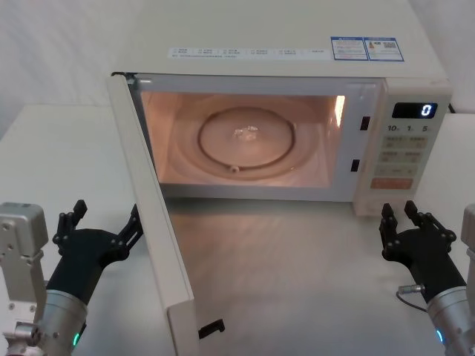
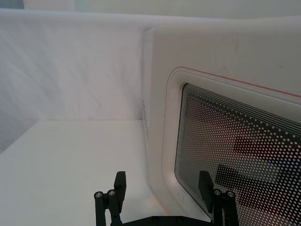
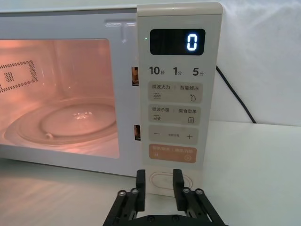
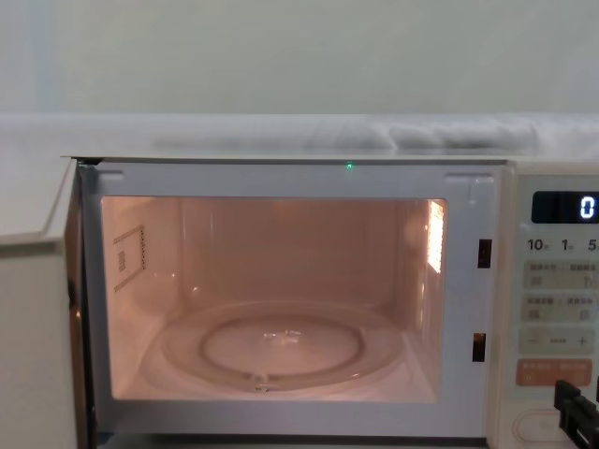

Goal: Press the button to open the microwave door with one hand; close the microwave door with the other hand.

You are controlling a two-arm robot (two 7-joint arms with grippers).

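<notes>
While the right end effector [image 1: 399, 216] hovers released just before the button [image 3: 159, 181], the left end effector [image 1: 104, 222] waits spread behind the microwave door [image 1: 152, 222], which stands swung wide. Its wrist view shows the door's dotted window; the chest view shows the lit cavity and glass turntable [image 4: 271, 348] inside it.
</notes>
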